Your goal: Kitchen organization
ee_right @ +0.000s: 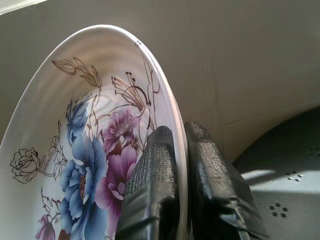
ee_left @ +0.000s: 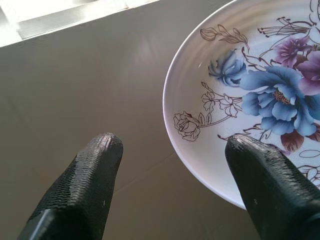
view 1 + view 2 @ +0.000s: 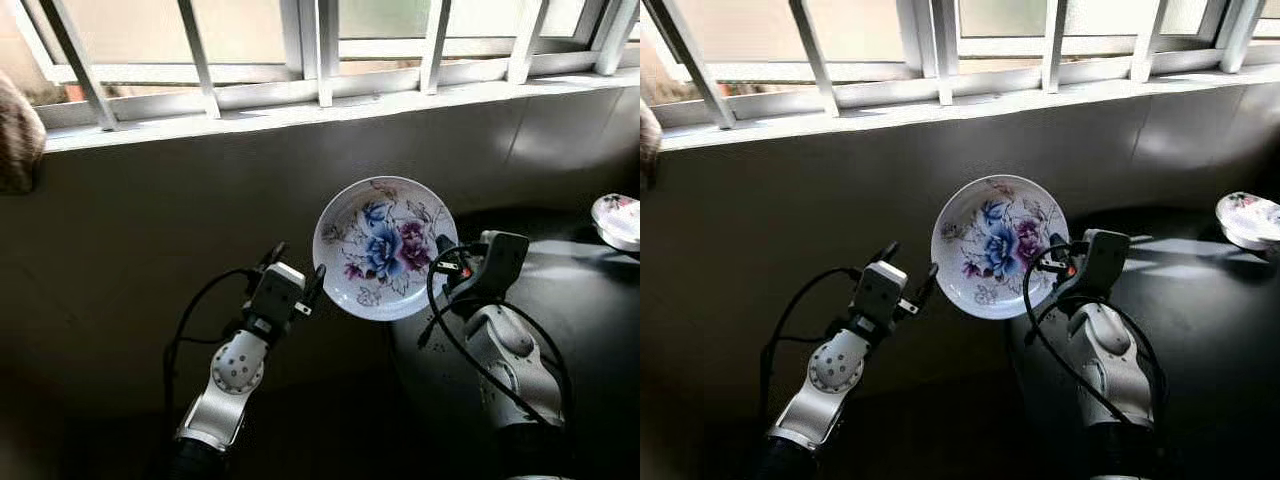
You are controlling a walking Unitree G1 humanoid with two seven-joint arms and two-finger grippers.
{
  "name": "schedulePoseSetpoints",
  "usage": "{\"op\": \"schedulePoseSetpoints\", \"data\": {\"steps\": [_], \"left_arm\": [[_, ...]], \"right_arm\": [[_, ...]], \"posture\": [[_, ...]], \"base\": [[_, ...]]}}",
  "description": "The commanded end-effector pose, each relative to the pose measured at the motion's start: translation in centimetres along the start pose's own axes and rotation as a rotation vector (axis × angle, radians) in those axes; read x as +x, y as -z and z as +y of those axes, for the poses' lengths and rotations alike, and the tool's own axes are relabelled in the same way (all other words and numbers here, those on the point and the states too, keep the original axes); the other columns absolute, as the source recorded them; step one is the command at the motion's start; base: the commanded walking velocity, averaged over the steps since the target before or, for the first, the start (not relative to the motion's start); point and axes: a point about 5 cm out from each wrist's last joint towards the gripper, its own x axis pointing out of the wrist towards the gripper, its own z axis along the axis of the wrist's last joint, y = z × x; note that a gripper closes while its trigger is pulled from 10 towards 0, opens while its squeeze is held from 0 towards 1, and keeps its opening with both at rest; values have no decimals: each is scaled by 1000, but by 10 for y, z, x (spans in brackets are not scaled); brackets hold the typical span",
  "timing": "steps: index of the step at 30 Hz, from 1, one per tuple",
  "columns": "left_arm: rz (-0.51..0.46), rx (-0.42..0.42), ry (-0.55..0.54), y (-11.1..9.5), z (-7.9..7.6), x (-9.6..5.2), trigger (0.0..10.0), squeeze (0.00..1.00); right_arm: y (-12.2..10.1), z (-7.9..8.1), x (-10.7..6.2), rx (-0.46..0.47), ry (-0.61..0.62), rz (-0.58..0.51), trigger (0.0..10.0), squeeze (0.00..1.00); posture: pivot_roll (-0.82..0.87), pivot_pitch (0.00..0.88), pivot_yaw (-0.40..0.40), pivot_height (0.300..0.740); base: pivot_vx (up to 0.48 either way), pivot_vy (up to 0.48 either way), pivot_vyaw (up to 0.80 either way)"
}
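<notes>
Floral plate (image 3: pixel 385 247) held tilted above the dark surface (image 3: pixel 590 300), below the barred window (image 3: pixel 320 50); right end effector (image 1: pixel 180 165) clamped on its rim, left end effector (image 3: pixel 296 270) spread apart just beside it. A second dish (image 3: pixel 618 218) sat on the surface, well right of the plate.

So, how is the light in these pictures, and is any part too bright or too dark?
Eye views: window overexposed, lower wall and floor very dark, sun patch by the right claw. Left wrist view: window strip blown out, left claw tips soft. Right wrist view: plate evenly lit, sharp.
</notes>
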Motion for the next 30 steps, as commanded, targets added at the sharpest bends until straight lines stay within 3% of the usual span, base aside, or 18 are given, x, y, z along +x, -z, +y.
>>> {"op": "schedulePoseSetpoints", "data": {"steps": [1,23,25,30], "left_arm": [[28,3,-18,5,5,-2,10000,0],[15,8,-42,2,8,-1,10000,0],[-6,17,-54,0,10,-1,10000,0],[-127,48,-173,-17,27,-2,10000,0]], "right_arm": [[-7,8,0,-14,-36,-47,0,0],[-11,12,0,-87,-49,-97,0,0],[-15,11,1,-101,-37,-120,0,0],[-53,14,2,-157,-3,-314,0,0]], "posture": [[26,0,29,740],[32,0,25,740],[32,0,25,740],[29,0,27,740]], "base": [[0,480,800],[0,480,800],[0,0,800],[0,0,800]]}}
